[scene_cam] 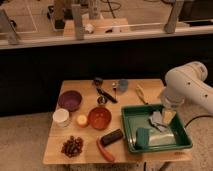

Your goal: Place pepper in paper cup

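Near the bottom edge of the frame, a little left of centre, the pepper (105,150) lay flat on the wooden surface (80,88), running on a slant from upper left to lower right. It sat just below and beside a black rectangular block (111,137), very close to it; whether the two touched could not be told.

The paper cup (61,117) stood upright at the left side of the surface, below a purple bowl (69,100) and just left of a small yellow-orange round object (81,120). An orange-red bowl (99,118) stood between that object and the green tray (126,127). A pile of dark red-brown round pieces (73,146) lay below the paper cup, to the left of the pepper.

The gripper (161,119) hung at the end of the white arm (187,87) on the right side of the frame, over the upper part of the green tray. Whether it was open or closed could not be told, and nothing could be made out in its hold. The pepper lay well apart from it, down and to the left, with the tray's left wall and the black block between them. The paper cup was farther off again, across the surface at about the gripper's height in the frame.

A blue-grey cup (122,85) stood near the upper edge of the surface.
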Robot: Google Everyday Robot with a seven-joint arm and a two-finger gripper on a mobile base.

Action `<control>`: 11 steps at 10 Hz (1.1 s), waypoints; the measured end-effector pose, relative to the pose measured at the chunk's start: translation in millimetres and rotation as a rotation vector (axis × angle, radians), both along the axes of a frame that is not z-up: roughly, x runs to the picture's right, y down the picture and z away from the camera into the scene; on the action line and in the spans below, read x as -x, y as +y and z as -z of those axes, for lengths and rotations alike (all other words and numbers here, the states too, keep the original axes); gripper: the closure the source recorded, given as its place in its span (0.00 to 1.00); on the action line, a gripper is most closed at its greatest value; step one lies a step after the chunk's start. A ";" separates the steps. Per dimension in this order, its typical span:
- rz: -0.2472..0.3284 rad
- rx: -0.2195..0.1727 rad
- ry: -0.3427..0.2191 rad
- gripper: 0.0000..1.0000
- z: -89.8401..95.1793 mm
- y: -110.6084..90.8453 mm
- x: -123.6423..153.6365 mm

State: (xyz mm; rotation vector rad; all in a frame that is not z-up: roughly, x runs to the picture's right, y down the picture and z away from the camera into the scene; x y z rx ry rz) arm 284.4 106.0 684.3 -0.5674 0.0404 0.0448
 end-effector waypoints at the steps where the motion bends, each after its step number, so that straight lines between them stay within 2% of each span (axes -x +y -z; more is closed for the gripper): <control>1: 0.000 0.000 0.000 0.20 0.0 0.0 0.0; 5: 0.000 0.000 0.000 0.20 0.1 0.0 0.0; 6: -0.007 0.006 -0.022 0.20 0.2 -0.9 2.3; 7: -0.013 0.029 -0.076 0.20 5.1 2.9 10.4; 9: -0.019 0.048 -0.160 0.20 17.2 9.5 37.4; 11: -0.002 0.052 -0.247 0.20 36.1 15.4 82.9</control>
